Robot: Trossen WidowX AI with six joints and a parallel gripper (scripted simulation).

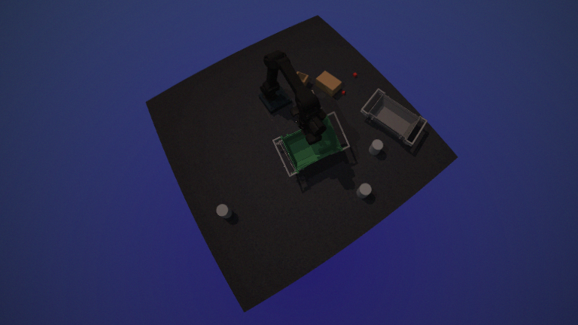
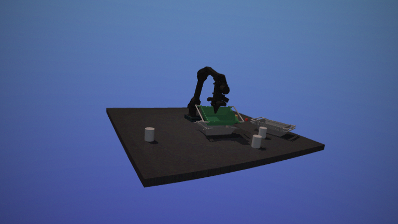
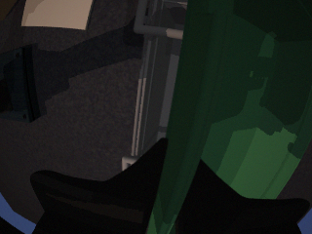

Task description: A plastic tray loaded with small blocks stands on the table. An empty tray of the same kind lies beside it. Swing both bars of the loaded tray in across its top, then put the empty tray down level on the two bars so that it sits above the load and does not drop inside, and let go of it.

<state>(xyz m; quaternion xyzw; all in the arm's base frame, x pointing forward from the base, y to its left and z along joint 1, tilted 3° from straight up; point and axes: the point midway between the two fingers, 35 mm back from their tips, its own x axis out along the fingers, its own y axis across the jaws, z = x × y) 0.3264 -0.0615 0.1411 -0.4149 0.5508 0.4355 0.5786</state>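
Observation:
The green empty tray [image 1: 303, 155] [image 2: 227, 113] [image 3: 244, 112] hangs tilted above the loaded tray, its side away from the arm lower. Its wire bars stick out at both ends. My gripper [image 1: 313, 138] [image 2: 215, 112] [image 3: 171, 144] is shut on its long wall nearest the arm. The grey loaded tray [image 2: 219, 130] [image 3: 151, 88] stands on the table beneath. One of its bars [image 3: 158, 32] shows partly in the wrist view. The green tray hides most of its top and load, so I cannot tell how both bars lie or whether the trays touch.
Another grey tray [image 1: 393, 117] [image 2: 275, 127] stands at the right. White cylinders [image 1: 376, 147] [image 1: 364, 190] [image 2: 256, 141] stand nearby, and another [image 1: 223, 211] [image 2: 149, 134] at the left. A tan box [image 1: 328, 82], a smaller tan container [image 1: 302, 77] and red pieces [image 1: 354, 74] [image 1: 343, 92] lie beyond.

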